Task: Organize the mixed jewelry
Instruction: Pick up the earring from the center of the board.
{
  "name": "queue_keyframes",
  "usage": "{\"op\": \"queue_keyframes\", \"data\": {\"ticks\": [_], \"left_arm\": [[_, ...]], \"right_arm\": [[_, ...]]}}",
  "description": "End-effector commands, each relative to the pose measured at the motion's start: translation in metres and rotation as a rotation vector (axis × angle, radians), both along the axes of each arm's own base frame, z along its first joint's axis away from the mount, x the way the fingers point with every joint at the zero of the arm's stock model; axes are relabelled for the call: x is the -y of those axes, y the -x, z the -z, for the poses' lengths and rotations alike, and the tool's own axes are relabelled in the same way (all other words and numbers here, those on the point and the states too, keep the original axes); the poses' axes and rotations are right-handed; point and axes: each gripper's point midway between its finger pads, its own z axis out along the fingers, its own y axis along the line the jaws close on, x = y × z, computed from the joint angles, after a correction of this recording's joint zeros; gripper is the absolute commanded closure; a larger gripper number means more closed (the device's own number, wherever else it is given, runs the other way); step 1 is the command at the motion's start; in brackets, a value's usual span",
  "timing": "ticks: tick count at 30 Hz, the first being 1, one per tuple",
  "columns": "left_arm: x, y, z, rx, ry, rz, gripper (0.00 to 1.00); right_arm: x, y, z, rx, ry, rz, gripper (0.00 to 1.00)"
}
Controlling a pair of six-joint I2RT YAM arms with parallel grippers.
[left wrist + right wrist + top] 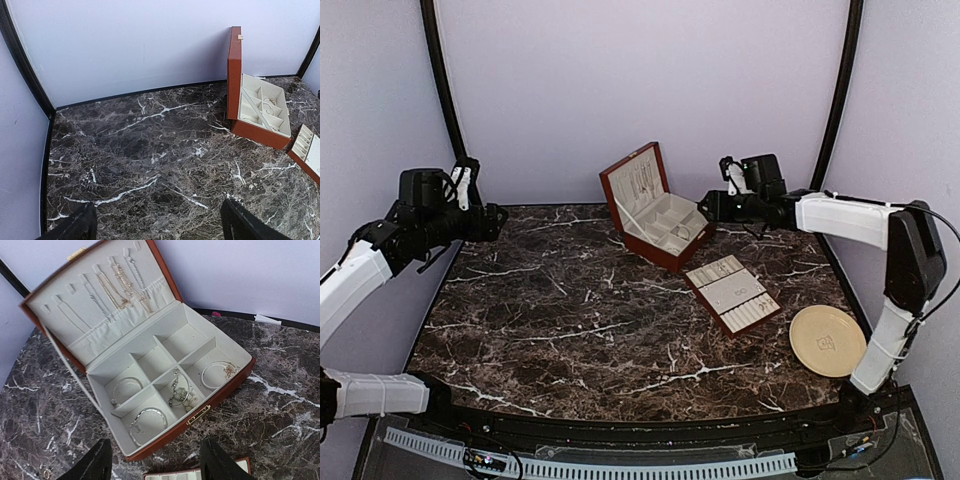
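Left gripper (157, 229) hovers over the marble table (570, 320) at the left of the top view, its jaws spread wide with nothing between them. Right of centre the wooden box (655, 205) stands open. The jewelry (179, 390) is inside it: thin chains (120, 287) hang on the lid lining and hoops lie in four compartments. One tiny ring-like piece (46, 473) sits on the marble at the lower left of the right wrist view. Just right of the box hangs the right gripper (155, 466), jaws parted and empty. A lined tray (732, 293) lies below it and a beige plate (827, 340) at the lower right
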Motion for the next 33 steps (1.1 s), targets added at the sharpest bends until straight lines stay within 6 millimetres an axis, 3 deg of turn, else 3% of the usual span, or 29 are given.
{"op": "queue_keyframes", "data": {"ticks": [1, 5, 10, 17, 26, 28, 31, 33], "left_arm": [[0.006, 0.001, -0.002, 0.025, 0.036, 0.033, 0.12], [0.02, -0.002, 0.009, -0.016, 0.071, 0.093, 0.12], [0.035, -0.007, 0.025, -0.067, 0.1, 0.152, 0.14], [0.057, -0.005, 0.037, -0.095, 0.11, 0.241, 0.16], [0.116, 0.015, 0.074, -0.199, 0.046, 0.397, 0.19], [0.126, 0.018, 0.081, -0.226, 0.057, 0.427, 0.2], [0.134, 0.018, 0.084, -0.256, 0.086, 0.447, 0.21], [0.135, 0.018, 0.084, -0.257, 0.092, 0.446, 0.21]], "right_arm": [[0.005, 0.029, -0.04, 0.083, -0.091, -0.04, 0.38], [0.025, 0.06, -0.038, 0.074, -0.093, -0.012, 0.35], [0.06, 0.087, -0.015, 0.011, -0.034, 0.106, 0.35], [0.072, 0.114, 0.026, -0.054, -0.062, 0.135, 0.38], [0.07, 0.125, 0.056, -0.141, -0.073, 0.124, 0.38], [0.079, 0.123, 0.058, -0.131, -0.038, 0.163, 0.32], [0.091, 0.115, 0.062, -0.142, 0.021, 0.213, 0.28], [0.09, 0.109, 0.059, -0.15, 0.039, 0.203, 0.28]]}}
